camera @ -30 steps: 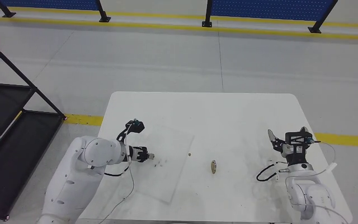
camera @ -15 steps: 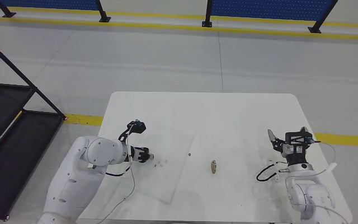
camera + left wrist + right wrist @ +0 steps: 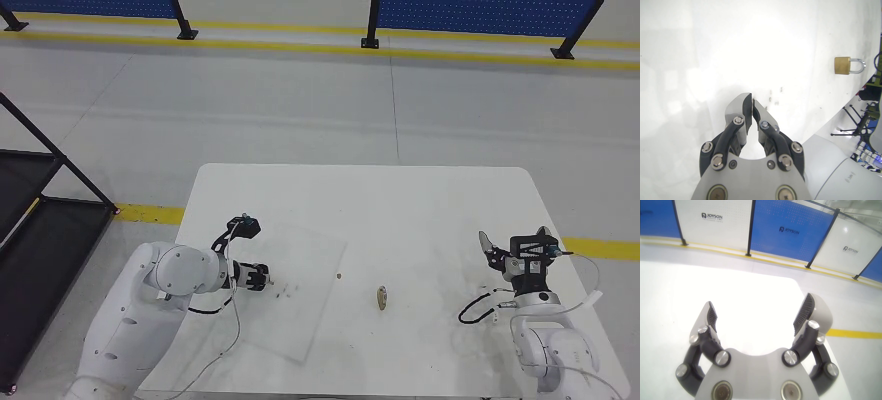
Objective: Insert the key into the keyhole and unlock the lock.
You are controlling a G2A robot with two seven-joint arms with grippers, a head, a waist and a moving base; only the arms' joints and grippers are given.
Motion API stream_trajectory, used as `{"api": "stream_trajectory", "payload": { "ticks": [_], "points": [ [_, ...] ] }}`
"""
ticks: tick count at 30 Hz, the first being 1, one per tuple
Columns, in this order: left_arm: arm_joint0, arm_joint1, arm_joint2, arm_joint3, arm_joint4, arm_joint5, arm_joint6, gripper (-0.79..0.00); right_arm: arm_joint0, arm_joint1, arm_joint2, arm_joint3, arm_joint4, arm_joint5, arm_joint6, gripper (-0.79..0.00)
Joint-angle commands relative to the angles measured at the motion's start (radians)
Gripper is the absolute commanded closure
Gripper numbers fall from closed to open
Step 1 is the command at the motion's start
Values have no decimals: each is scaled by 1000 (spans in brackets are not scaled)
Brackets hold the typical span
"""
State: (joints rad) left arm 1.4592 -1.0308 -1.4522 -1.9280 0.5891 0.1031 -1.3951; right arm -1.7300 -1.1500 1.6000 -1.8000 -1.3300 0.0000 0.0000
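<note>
A brass padlock [image 3: 381, 296] with a silver shackle lies flat on the white table [image 3: 430, 210], in the front middle; the left wrist view shows the padlock [image 3: 842, 65] too. My left gripper [image 3: 263, 277] is low over the table's left part, well left of the padlock. In the left wrist view the left gripper [image 3: 752, 100] is shut, with a tiny pale sliver at the tips; I cannot tell whether that is the key. My right gripper [image 3: 505, 246] stays by the table's right edge, and the right gripper [image 3: 759, 301] is open with nothing in it.
A clear thin sheet [image 3: 300, 320] lies under the left gripper. Several small dark marks [image 3: 773, 98] dot the table just beside the fingertips, and a small speck [image 3: 340, 274] sits left of the padlock. A black rack [image 3: 40, 220] stands left of the table.
The left gripper has edged slightly to the right. The right arm and the padlock have not moved.
</note>
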Motion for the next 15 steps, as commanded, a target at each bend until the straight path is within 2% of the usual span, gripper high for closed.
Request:
{"api": "stream_trajectory", "payload": {
  "ticks": [1,3,15],
  "points": [
    [-2,2,2,1,-2,0,1,-34,0,0,0,0,0,0,0,-785],
    [-5,3,4,3,-3,2,-1,0,0,0,0,0,0,0,0,-785],
    [-2,18,-12,-75,10,12,-37,0,0,0,0,0,0,0,0,-785]
  ]
}}
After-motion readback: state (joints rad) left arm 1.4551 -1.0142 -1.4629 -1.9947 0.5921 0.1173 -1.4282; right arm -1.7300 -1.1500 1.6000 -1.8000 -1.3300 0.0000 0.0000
